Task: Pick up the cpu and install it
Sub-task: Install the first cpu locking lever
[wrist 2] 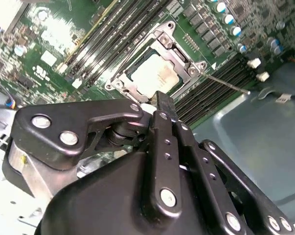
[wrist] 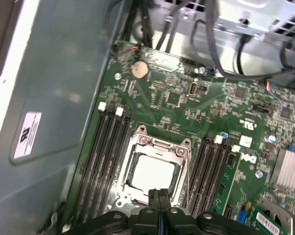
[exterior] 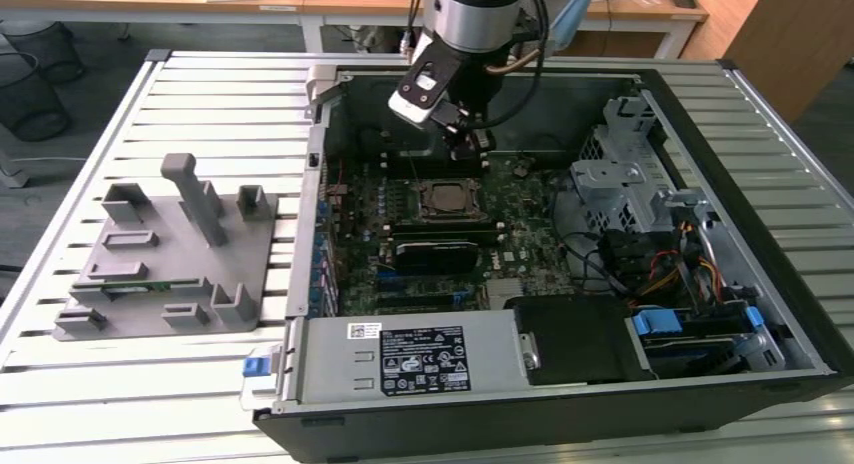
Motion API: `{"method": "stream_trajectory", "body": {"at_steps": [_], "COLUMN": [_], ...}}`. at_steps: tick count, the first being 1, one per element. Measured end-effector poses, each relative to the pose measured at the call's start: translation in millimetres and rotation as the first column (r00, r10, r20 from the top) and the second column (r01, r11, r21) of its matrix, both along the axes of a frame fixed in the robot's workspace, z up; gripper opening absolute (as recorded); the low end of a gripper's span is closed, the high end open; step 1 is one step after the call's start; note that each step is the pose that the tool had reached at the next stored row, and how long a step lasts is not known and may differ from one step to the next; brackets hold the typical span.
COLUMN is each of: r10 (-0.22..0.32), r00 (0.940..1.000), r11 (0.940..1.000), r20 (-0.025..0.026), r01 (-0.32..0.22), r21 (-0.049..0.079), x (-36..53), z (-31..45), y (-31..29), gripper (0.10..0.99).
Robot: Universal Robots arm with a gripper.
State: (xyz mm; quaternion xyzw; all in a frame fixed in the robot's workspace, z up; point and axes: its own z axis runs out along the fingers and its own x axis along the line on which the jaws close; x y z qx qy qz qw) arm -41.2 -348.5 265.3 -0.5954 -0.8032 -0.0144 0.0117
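Fingers [wrist: 154, 201] are pressed together with nothing between them, hanging right by the one cpu [wrist: 152, 172]. Can't tell if they touch it. The cpu lies flat in the single socket [wrist: 159, 145] on the motherboard [wrist: 186, 105]. There are two banks of memory slots [wrist: 108, 156], one on either side of the socket, and one coin battery [wrist: 140, 69] further off. In the first wrist view the fingers cover the cpu's near edge. Outside the open case [exterior: 534, 424], one grey fixture tray [exterior: 147, 274] sits on the slatted counter [exterior: 214, 94]. There's a green circuit board in it, likely a memory stick.
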Motion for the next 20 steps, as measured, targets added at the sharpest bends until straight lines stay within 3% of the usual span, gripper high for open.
{"method": "stream_trajectory", "body": {"at_steps": [4,8,13,20], "r10": [0.073,0.146,0.223,0.317], "r00": [0.9973,0.9893,0.9749,0.9485], "r11": [0.9973,0.9893,0.9749,0.9485], "r20": [0.0,0.0,0.0,0.0033], "r01": [-0.073,-0.146,-0.223,-0.317], "r21": [0.0,0.0,0.0,0.004], "x": [0.0,0.0,0.0,0.3], "z": [-0.4,-0.9,-1.0,-1.5], "y": [0.0,0.0,0.0,0.0], "gripper": [0.106,0.106,0.106,0.106]}}
